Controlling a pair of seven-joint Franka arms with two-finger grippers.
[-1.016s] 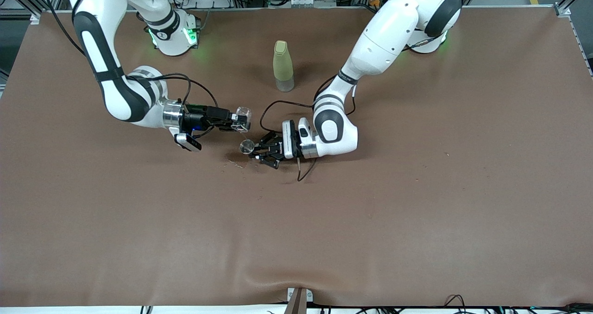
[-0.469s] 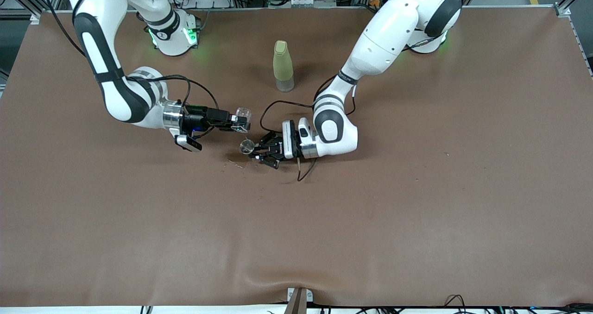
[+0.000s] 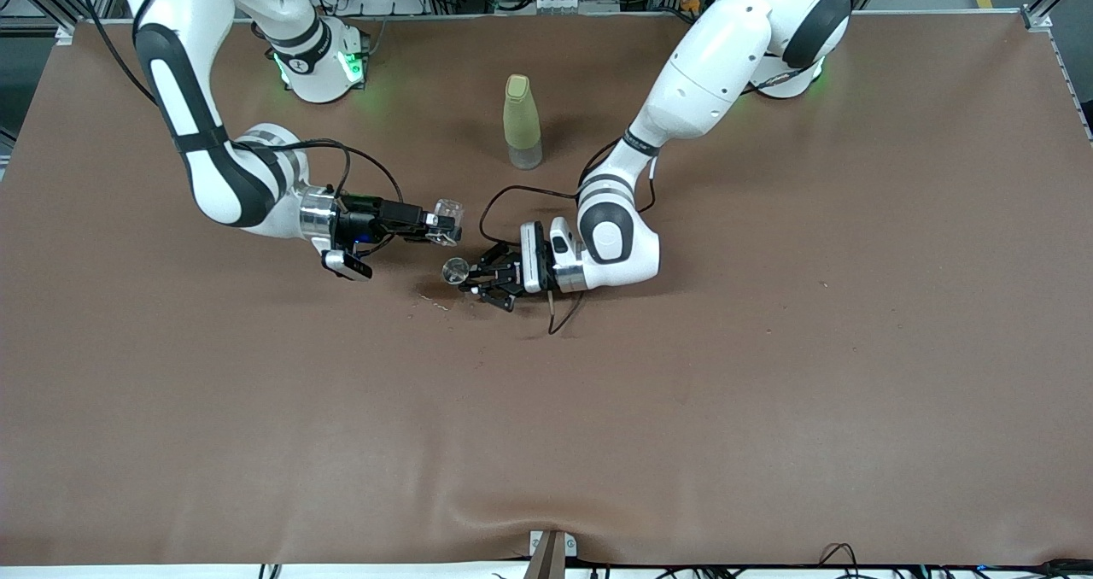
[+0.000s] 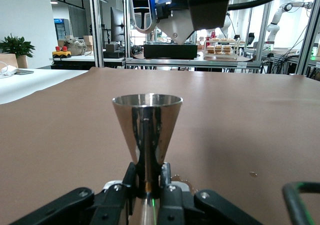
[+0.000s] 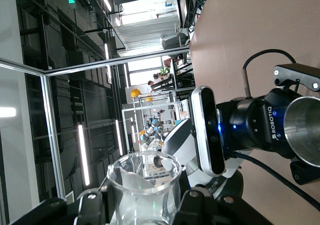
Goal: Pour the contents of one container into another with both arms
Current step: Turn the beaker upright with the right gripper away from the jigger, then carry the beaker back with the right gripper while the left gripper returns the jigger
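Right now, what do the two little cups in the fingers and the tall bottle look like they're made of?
Left gripper cup: polished metal, probably steel, with mirror reflections. Right gripper cup: clear glass or plastic, see-through. Bottle: matte yellow-green, likely plastic or silicone, with a clear base.

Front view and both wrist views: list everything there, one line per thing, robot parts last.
Brown cloth-covered table: one, brown, under everything.
Tall olive-green bottle with a clear base: one, standing upright on the table between the two arm bases, farther from the front camera than both end effectors.
Clear glass beaker: one, transparent, held tilted in the right end effector.
Shiny metal cone-shaped measuring cup: one, silver, held upright in the left end effector.
Drops of clear liquid: a few, on the table by the measuring cup.
Right end effector: one, black, shut on the beaker, over mid-table.
Left end effector: one, black, shut on the measuring cup.
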